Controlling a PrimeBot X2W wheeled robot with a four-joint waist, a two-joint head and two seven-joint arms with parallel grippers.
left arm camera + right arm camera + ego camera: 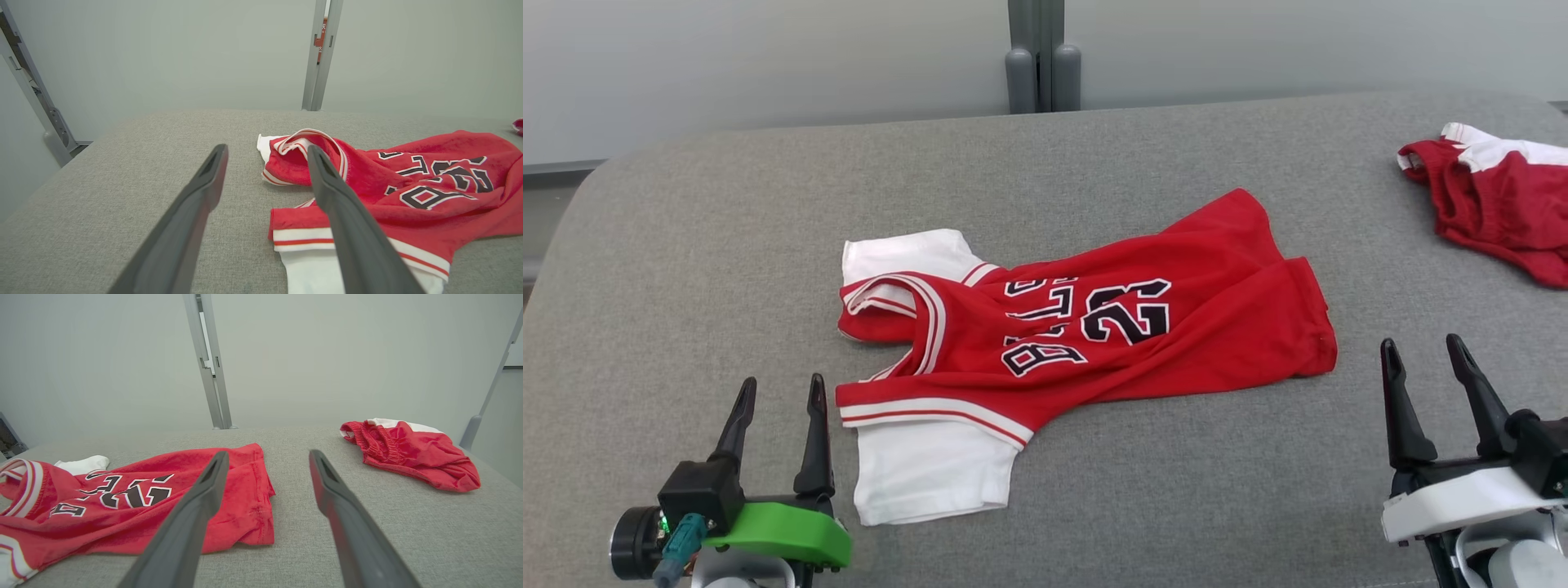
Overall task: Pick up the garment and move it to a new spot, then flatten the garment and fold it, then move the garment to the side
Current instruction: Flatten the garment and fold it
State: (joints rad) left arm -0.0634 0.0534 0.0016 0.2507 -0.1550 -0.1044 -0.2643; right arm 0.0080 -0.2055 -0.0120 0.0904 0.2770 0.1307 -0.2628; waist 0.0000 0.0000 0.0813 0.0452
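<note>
We find the left gripper (pixel 782 382) spread wide and empty, just beside the near white sleeve (pixel 927 474). The right gripper (pixel 1421 341) is likewise wide apart with nothing between its fingers, near the hem (pixel 1319 318) but clear of it. The jersey (pixel 1127 343) lies creased in the middle of the grey table (pixel 1094 155), printed side up. Its long axis runs left to right, with the collar (pixel 898 306) toward the left and the hem to the right, angled slightly away. In our judgement, the hem end is doubled over, so a shallow pinch may take one layer only and leave the cloth twisted. A low approach could shove the sleeve into a bunch. A second red garment (pixel 1494 204) at far right could be taken by mistake.
</note>
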